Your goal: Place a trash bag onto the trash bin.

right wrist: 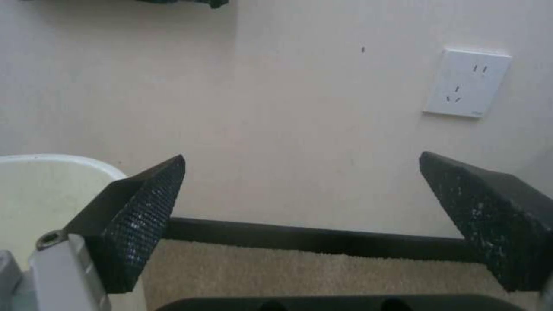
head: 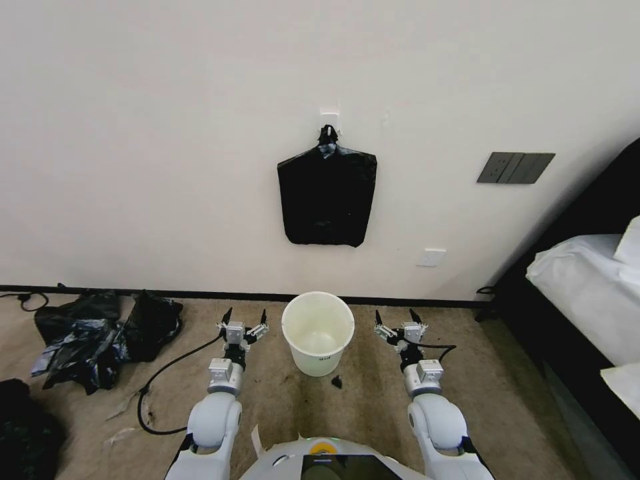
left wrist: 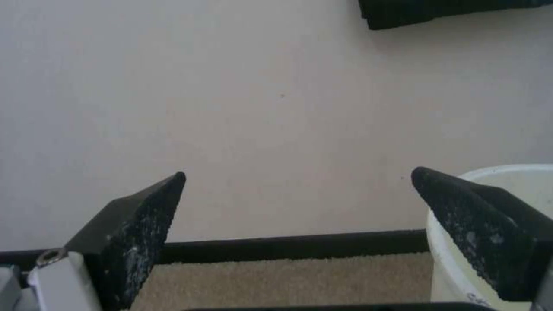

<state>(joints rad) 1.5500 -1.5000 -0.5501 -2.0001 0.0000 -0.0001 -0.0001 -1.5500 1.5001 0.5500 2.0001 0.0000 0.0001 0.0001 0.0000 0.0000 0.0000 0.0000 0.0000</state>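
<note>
The cream-white trash bin [head: 319,361] stands open and empty on the carpet just in front of the wall. My left gripper [head: 245,315] hovers open to its left, my right gripper [head: 395,315] open to its right, both pointing at the wall with nothing between their fingers. In the left wrist view the bin's rim [left wrist: 507,172] shows beside the open left gripper [left wrist: 298,177]. In the right wrist view the rim [right wrist: 58,162] lies beside the open right gripper [right wrist: 302,157]. A bundle of trash bags is in view.
A flat black bundle of bags [head: 327,193] with a knotted top hangs on the wall above the bin. A black-and-bluish plastic heap [head: 100,337] and a cable [head: 167,370] lie at the left. A small black scrap [head: 337,381] lies by the bin. A bed [head: 587,293] stands right.
</note>
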